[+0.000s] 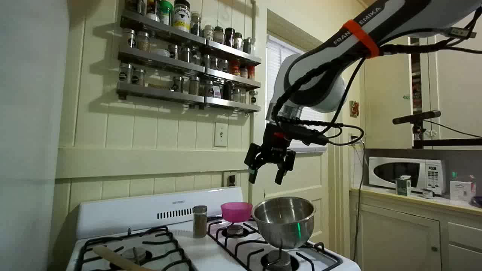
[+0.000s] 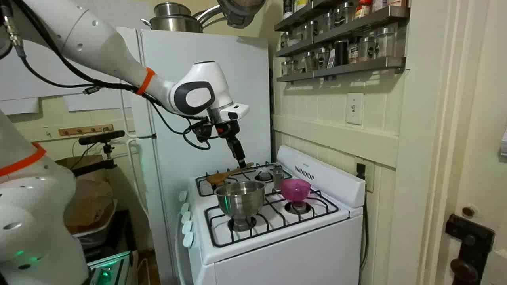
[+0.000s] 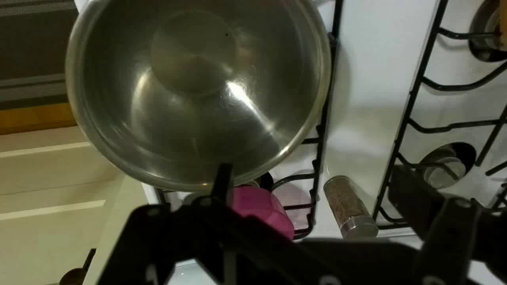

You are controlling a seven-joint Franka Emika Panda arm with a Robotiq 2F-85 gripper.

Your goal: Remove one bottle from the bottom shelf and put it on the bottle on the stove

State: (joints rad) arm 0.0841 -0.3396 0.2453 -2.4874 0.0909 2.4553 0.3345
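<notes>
One wooden spoon [image 1: 116,258] is lying across the left grate [image 1: 174,243] of the white gas stove [image 1: 201,253]. Above it, on the far wall [image 1: 124,124], the bottom shelf [image 1: 162,93] of the metal spice rack [image 1: 162,61] is stretching rightward in two sections, and glass spice jars [image 1: 138,76] are standing along it. Lower down, on the stove just right of the left grate, a brown-filled lidded jar [image 1: 200,223] is standing upright. Right of that jar, a pink bowl [image 1: 236,212] is sitting over the far right burner [image 1: 235,230], and farther right a stainless-steel mixing bowl [image 1: 286,226] is resting over the near right burner [image 1: 279,259]. Above the stove, the black Robotiq gripper [image 1: 266,178] is hanging released, its jaws standing wide apart and pointing downward, apart from both bowls, while the Franka arm [image 1: 316,81] is slanting down from the upper right. Farther right, a white microwave [image 1: 406,174] is standing on the counter [image 1: 380,195], and a green-and-white carton [image 1: 403,186] is standing just in front of it.
</notes>
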